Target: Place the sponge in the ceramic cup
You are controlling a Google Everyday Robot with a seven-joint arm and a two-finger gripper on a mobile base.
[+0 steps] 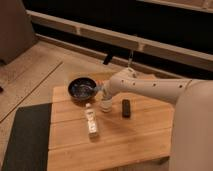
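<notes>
The wooden table (145, 135) bears everything. The arm (150, 89) reaches toward the dark bowl (80, 89). The cup (105, 106) stands beside the bowl, with the gripper (104, 96) just over it, a pose suited to dropping something in. Its grip cannot be told; the sponge is out of sight.

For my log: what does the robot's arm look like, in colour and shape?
The arm is a smooth off-white shell, thick and rounded near the body. It narrows past a bulging joint towards the pincer, which is right over the ceramic cup. No cables show, but a few small dark dots do.
</notes>
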